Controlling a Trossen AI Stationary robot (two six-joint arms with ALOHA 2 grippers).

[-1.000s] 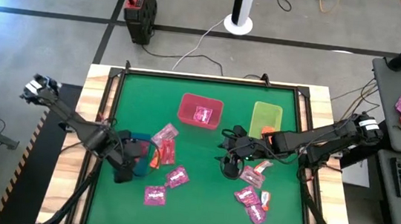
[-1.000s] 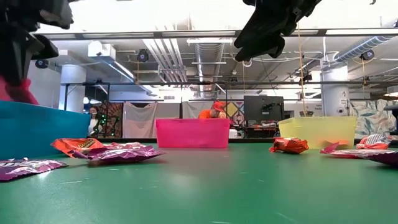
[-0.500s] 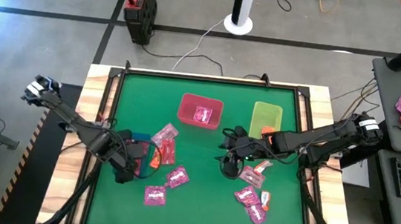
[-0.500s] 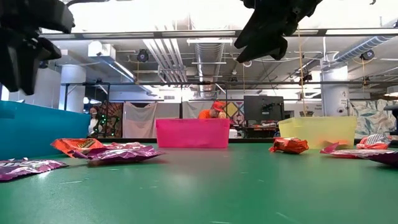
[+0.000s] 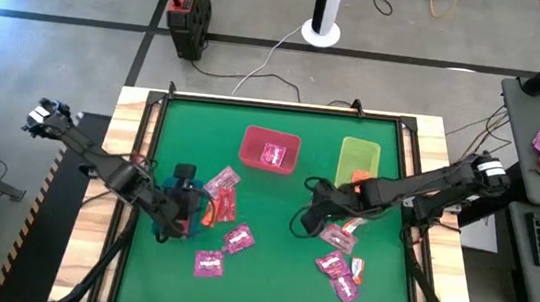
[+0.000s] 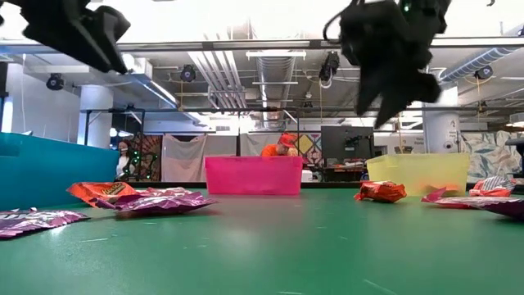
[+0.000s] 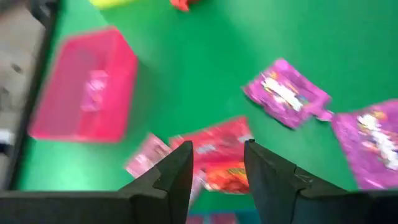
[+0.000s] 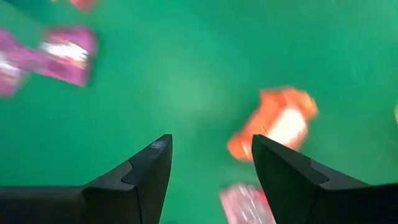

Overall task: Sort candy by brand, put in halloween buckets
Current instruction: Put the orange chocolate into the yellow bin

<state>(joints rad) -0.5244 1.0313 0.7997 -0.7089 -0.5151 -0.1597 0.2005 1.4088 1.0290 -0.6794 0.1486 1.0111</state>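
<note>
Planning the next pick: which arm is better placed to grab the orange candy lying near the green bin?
Right. Its pincer hangs open and empty just beside the orange candy, which shows right ahead in its wrist view. The left pincer, also open, is across the table by the blue bin.

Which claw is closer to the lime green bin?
The right claw, just short of the lime green bin at its near corner. The left claw hangs far off across the table.

Two dark jointed arms, silvery caps at far joints; left pincer (image 7: 217, 171), right pincer (image 8: 211, 168): wedge-shaped black fingers.
</note>
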